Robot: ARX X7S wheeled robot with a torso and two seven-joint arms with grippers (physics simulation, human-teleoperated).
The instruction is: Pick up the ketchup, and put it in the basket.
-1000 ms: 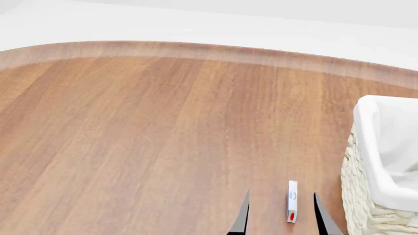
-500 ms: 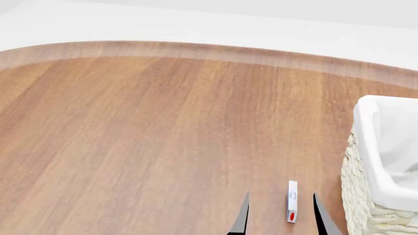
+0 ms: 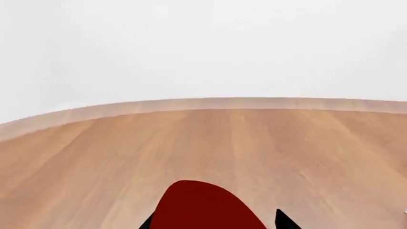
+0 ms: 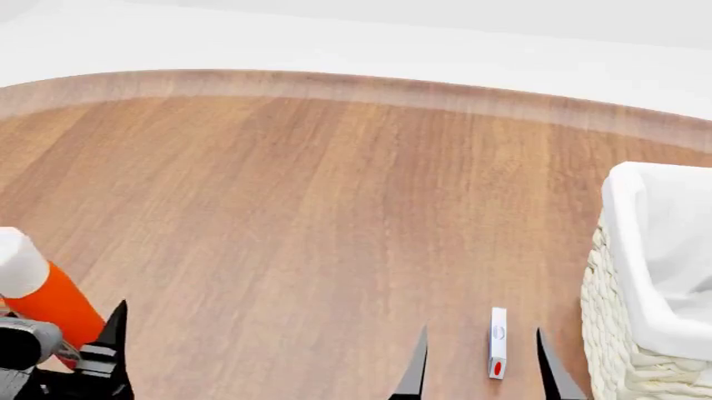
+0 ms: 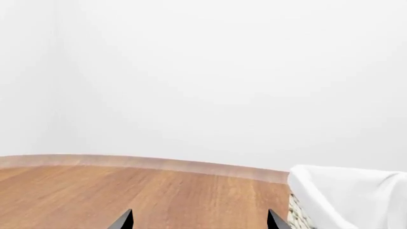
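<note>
The ketchup (image 4: pixel 47 302), an orange-red bottle with a white cap, rises tilted at the bottom left of the head view. My left gripper (image 4: pixel 69 340) is shut on it, with one dark finger (image 4: pixel 112 332) showing beside the bottle. In the left wrist view the bottle's red body (image 3: pixel 203 206) fills the space between the left gripper's (image 3: pixel 215 222) fingertips. The basket (image 4: pixel 623 358), cream wicker with a white liner, stands at the right edge and also shows as the basket (image 5: pixel 346 191) in the right wrist view. My right gripper (image 4: pixel 481 368) (image 5: pixel 198 220) is open, left of the basket.
A small white-red flat box (image 4: pixel 498 342) lies on the wooden table (image 4: pixel 289 208) between the right gripper's fingertips in the head view. The table's curved far edge (image 4: pixel 333 83) meets a white wall behind.
The left gripper with the ketchup has come up into the head view at the bottom left, where nothing showed before. The right gripper has hardly moved.
</note>
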